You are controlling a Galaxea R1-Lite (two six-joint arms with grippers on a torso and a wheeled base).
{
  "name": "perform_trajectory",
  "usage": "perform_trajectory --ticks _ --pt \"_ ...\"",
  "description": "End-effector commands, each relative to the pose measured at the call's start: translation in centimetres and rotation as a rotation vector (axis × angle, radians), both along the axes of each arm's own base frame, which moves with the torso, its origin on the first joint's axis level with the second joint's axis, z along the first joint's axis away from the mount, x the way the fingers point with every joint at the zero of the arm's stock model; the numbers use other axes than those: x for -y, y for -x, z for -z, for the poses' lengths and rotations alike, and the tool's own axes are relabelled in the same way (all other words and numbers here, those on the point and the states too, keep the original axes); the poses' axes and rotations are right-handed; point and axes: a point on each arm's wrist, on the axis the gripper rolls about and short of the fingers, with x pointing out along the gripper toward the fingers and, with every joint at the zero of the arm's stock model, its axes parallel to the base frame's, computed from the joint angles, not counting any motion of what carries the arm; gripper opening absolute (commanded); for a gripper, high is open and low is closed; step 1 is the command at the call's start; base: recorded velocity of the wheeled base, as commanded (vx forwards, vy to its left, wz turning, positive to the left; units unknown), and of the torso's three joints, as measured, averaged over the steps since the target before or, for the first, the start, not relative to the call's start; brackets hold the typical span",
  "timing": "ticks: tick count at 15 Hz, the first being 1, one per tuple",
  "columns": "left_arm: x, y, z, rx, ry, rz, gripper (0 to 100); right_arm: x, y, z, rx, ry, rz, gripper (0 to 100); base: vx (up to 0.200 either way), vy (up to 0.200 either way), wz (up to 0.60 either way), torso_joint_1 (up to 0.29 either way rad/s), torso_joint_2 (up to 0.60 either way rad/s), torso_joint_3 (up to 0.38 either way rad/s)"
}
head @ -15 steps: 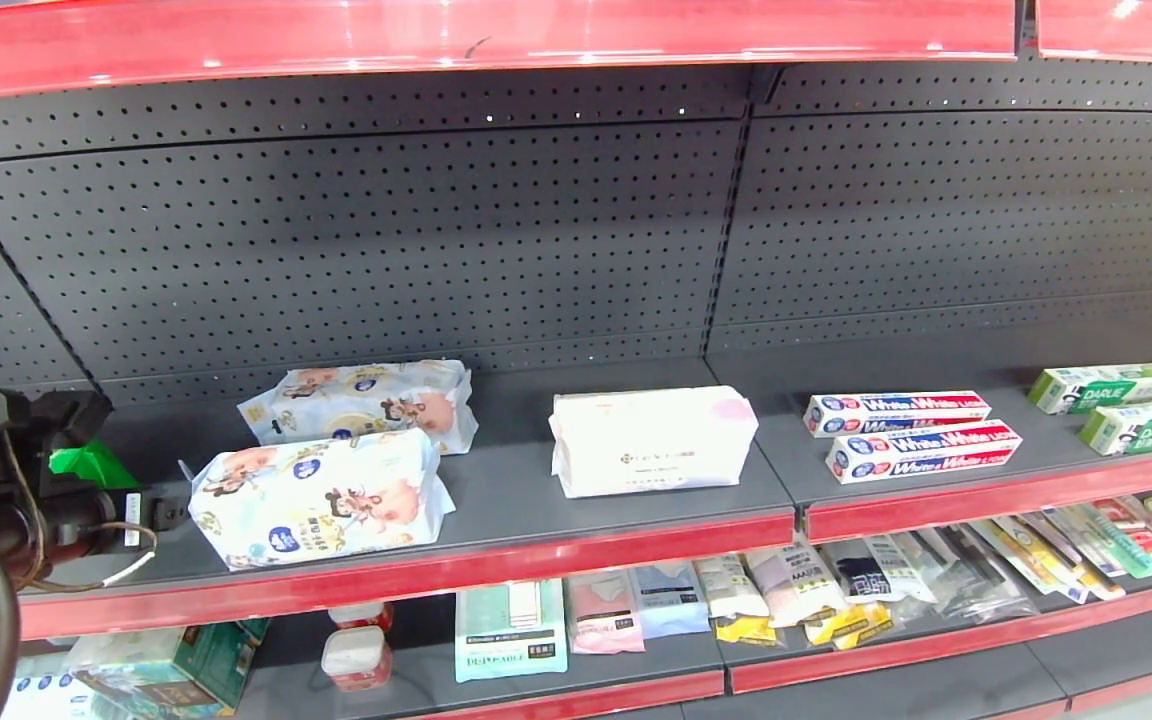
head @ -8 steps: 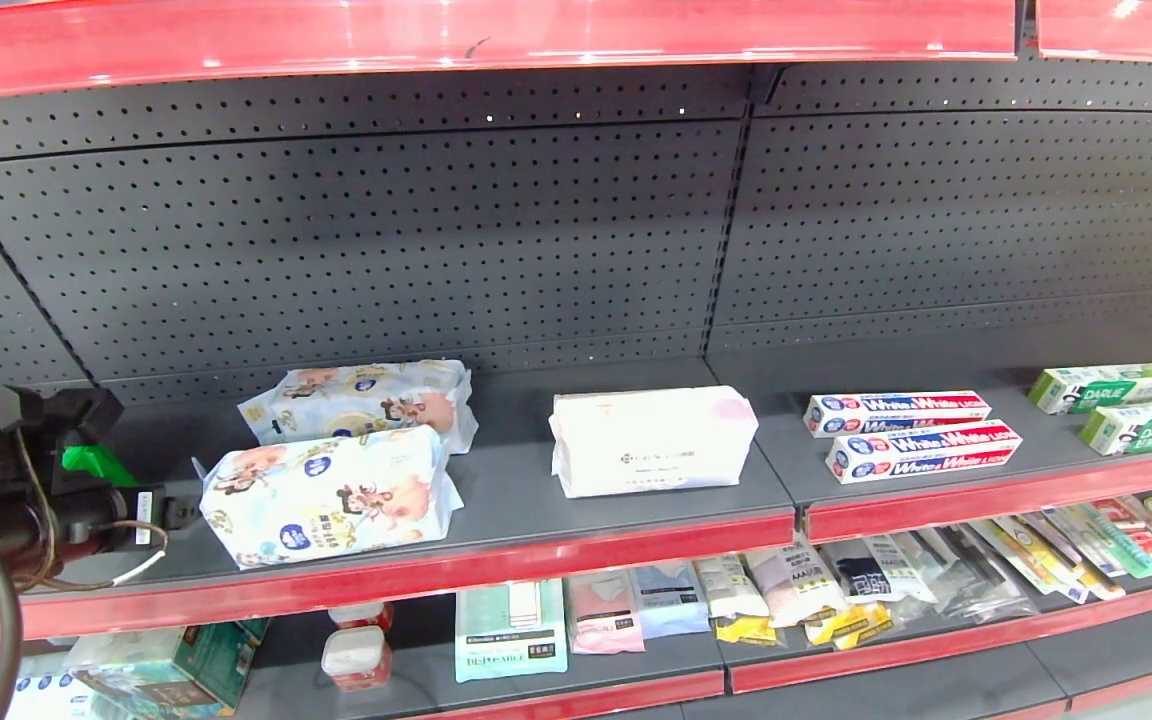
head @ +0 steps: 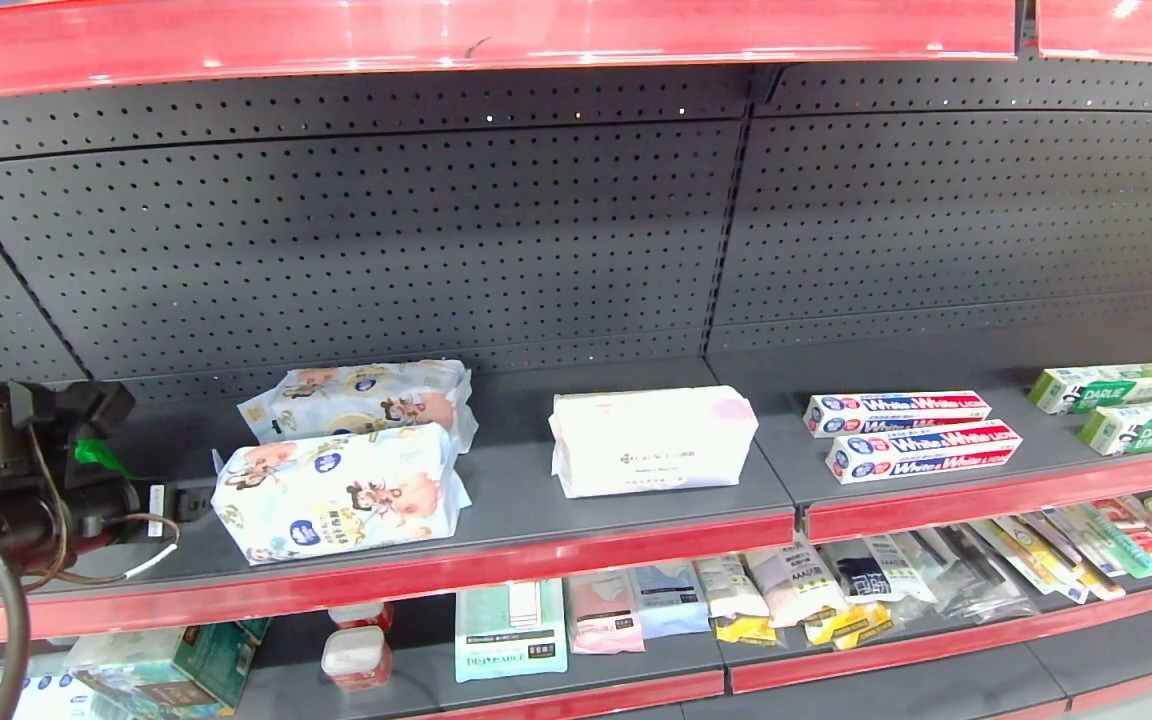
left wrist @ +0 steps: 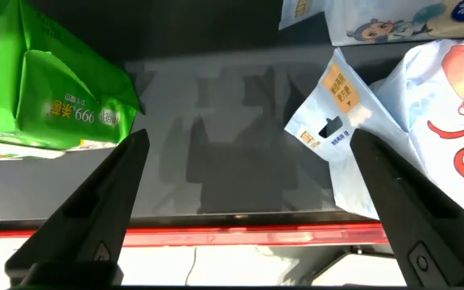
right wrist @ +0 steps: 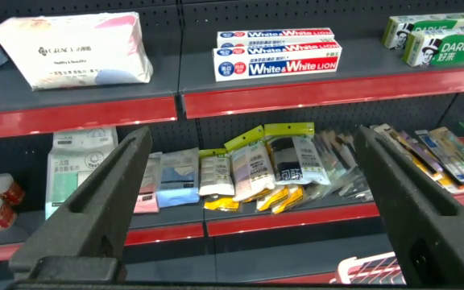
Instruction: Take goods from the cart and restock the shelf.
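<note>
Shelving across the head view: a dark grey metal shelf with a red front strip [head: 576, 545], backed by a black perforated panel [head: 436, 230]. At 8 o'clock on that deck, a soft pale-blue pack printed with cartoon figures [head: 341, 490], lying flat near the front edge. Just behind it, toward 10 o'clock, a second printed pack of the same kind [head: 361, 400], touching it or nearly so. Near the centre, a plain white soft tissue pack [head: 651, 440]. At 3 o'clock, two red-and-white toothpaste boxes [head: 911, 432] side by side, and farther out along the same line, green-and-white toothpaste boxes [head: 1116, 385]. At 9 o'clock, the left gripper [head: 186, 500], low over the deck just beside the front pack's end. On the tier below, at 6 o'clock, a mint-green flat packet [head: 511, 630], with clear hanging sachets [head: 816, 590] toward 5 o'clock. Next, the left wrist view: left gripper [left wrist: 250, 141] released, black fingers [left wrist: 95, 217] spread wide over bare grey deck, nothing grasped. Close by one fingertip, the front pack's sealed end flap with an orange label [left wrist: 337, 113], contact not clear. Beside the other finger, a bright green soft pack [left wrist: 47, 89]. Last, the right wrist view: right gripper [right wrist: 252, 137] likewise released and empty, held off from the shelving and facing it. Beyond its spread fingers, the white tissue pack [right wrist: 75, 48], the red-and-white boxes [right wrist: 276, 58] and the green-and-white boxes [right wrist: 441, 36] on the upper deck, and the sachets [right wrist: 264, 165] and mint-green packet [right wrist: 79, 169] on the tier beneath.
</note>
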Motion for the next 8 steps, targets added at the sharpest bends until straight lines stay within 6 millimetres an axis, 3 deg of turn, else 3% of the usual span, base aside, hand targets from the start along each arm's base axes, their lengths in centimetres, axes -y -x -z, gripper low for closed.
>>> perform_trajectory --ticks 1,8 --pt "0.04 0.02 0.03 -0.001 0.001 0.001 100 0.0 -0.01 0.0 -0.002 0.0 -0.001 100 0.0 0.0 0.0 0.0 0.0 0.0" --pt "0.43 -0.04 -0.11 0.004 -0.003 0.016 100 0.0 -0.01 0.0 -0.002 0.0 -0.001 100 0.0 0.0 0.0 0.0 0.0 0.0"
